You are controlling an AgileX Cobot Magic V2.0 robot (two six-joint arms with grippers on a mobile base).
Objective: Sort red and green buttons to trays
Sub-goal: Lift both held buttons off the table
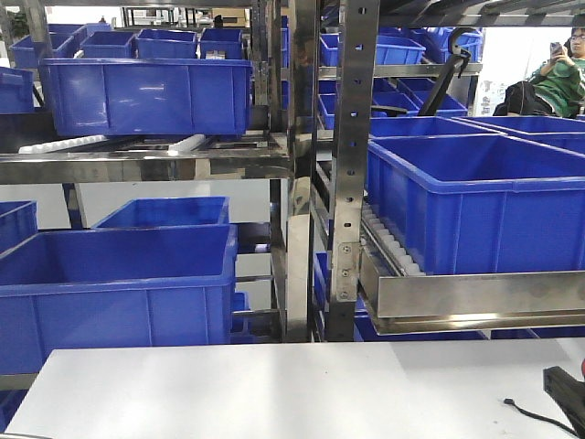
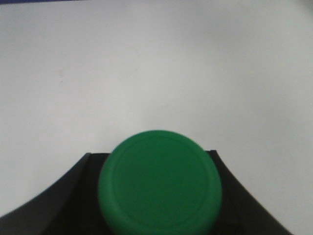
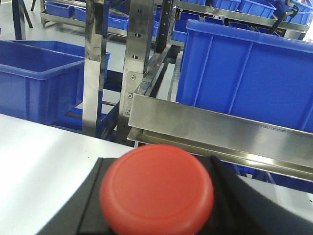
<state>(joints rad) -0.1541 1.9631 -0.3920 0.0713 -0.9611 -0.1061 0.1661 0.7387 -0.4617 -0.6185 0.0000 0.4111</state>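
The green button point(image 2: 159, 188) sits between the two black fingers point(image 2: 73, 196) of the left gripper point(image 2: 152, 155). Its round cap faces the left wrist camera and hides the switch body beneath it. The jaws are clamped on it, one finger close on each side of the cap. It is above the white surface point(image 2: 156, 63), which fills the rest of that view and is bare apart from a few faint marks.

The red button point(image 3: 156, 188) is in the right gripper point(image 3: 157, 160) in the same way, with its cap towards the camera and a dark finger close on either side. The jaws are clamped on it, though the cap covers the point of contact. It is near the far edge of the surface.

Just beyond that far edge stands a steel rack point(image 3: 139, 58) with perforated uprights. A polished steel rail point(image 3: 205, 122) runs across it, above surface level. Deep blue crates point(image 3: 244, 73) rest on the rack's shelves behind the rail. More of them stand lower, to the left beyond the surface.

In the front-facing view, a black housing point(image 1: 565, 389) with a thin cable point(image 1: 535, 413) lies over the right end of the surface. Far behind the surface, at the upper right, a seated person point(image 1: 559, 78) in green looks at a phone.
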